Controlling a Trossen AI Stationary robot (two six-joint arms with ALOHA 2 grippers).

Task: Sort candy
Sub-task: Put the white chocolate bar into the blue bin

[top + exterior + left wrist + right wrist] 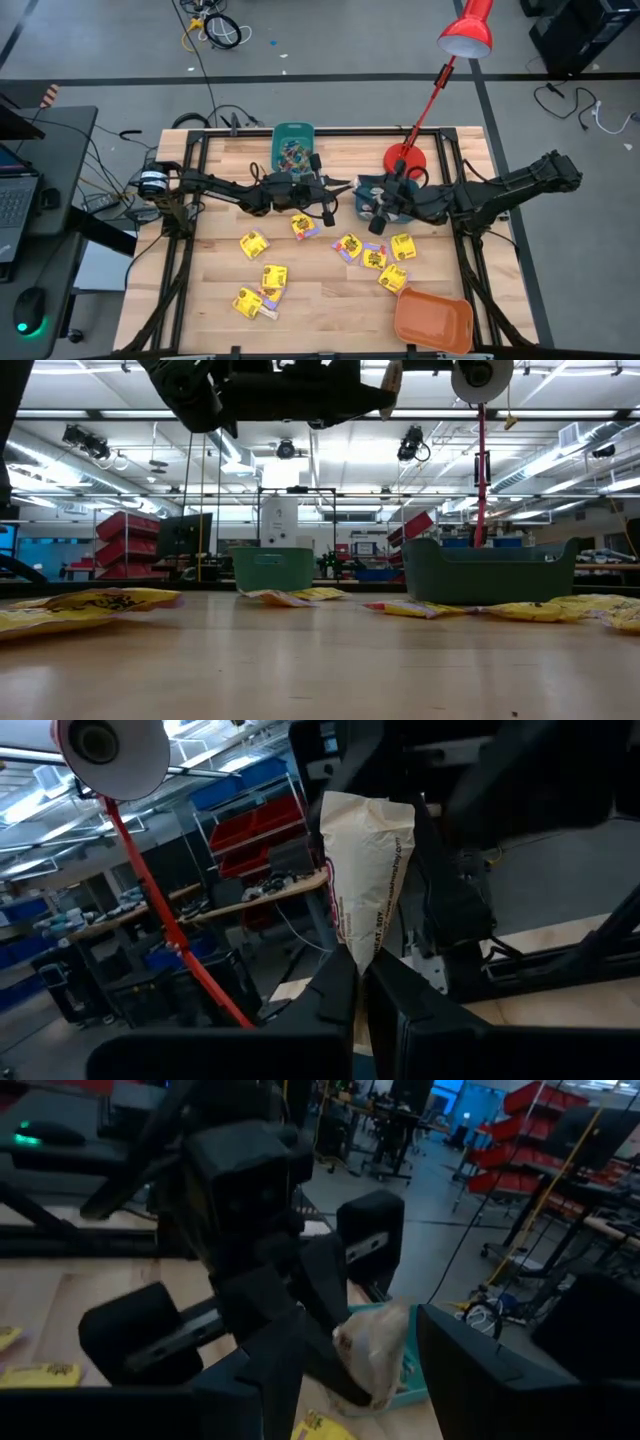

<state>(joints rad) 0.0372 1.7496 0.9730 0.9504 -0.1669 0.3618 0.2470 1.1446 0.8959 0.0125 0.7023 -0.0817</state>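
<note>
My left arm reaches right across the far middle of the table [320, 310], its tool [362, 982] pinching a pale candy packet [368, 870] aloft. My right tool [340, 1370] faces it, spread wide. Yellow candy packets [375, 256] lie scattered below.

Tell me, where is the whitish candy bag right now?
The whitish candy bag is up in the air, pinched in the left gripper, above the middle of the table's far half, between the two teal bins.
</note>
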